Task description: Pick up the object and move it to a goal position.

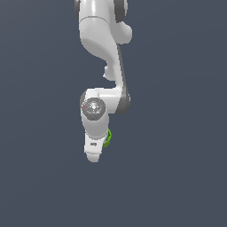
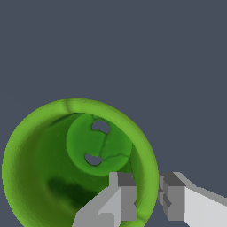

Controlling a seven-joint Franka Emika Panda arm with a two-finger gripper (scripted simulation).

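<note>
The bright green round cup (image 2: 40, 168) fills much of the wrist view, and I look down into its hollow inside. My white gripper (image 2: 147, 195) straddles the cup's wall, one finger (image 2: 124, 195) inside the cup and the other (image 2: 175, 199) outside, both closed against the rim. In the exterior view the gripper (image 1: 94, 153) points down below the arm. Only a sliver of the cup (image 1: 108, 138) shows there, at the gripper's side toward the exterior view's right. The rest is hidden behind the hand.
A plain dark grey surface (image 1: 177, 177) surrounds the arm on all sides. No other objects show in either view.
</note>
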